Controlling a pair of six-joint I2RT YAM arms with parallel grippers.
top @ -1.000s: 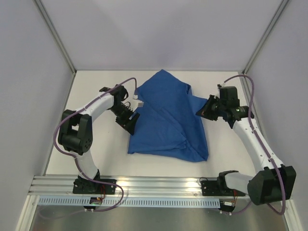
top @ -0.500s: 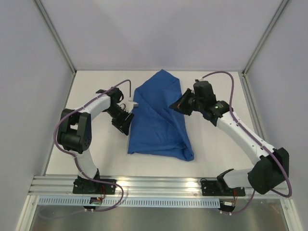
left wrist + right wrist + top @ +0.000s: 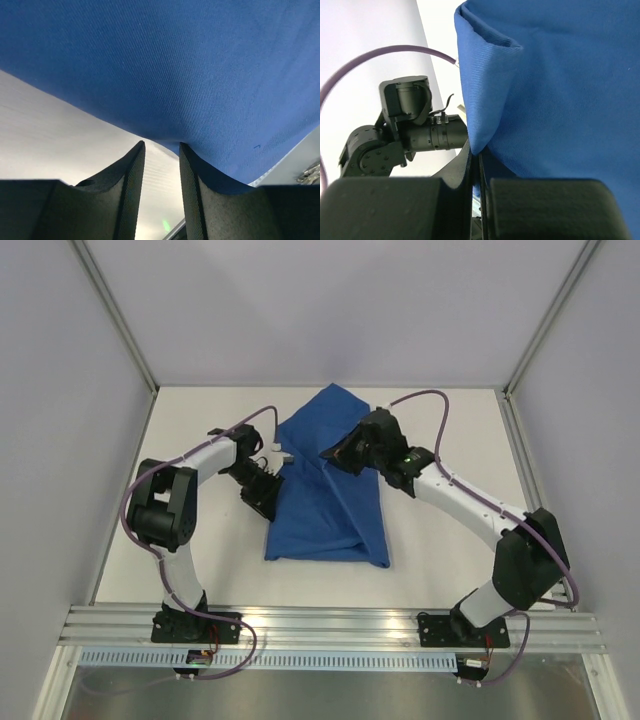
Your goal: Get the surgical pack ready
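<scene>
Drape (image 3: pixel 330 510), its fold pinched by the right end effector (image 3: pixel 475 157), may bunch if the half-spread left end effector (image 3: pixel 161 150) at its edge closes short of it.

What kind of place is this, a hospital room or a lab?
Most likely a robotics lab test cell, not a hospital: a white table boxed in by plain panels on metal posts, with the left arm and right arm bolted to an aluminium rail.

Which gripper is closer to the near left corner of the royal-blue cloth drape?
Left. The left gripper sits at the left edge of the royal-blue cloth drape, just beyond that corner; the right gripper pinches a fold over its middle.
</scene>
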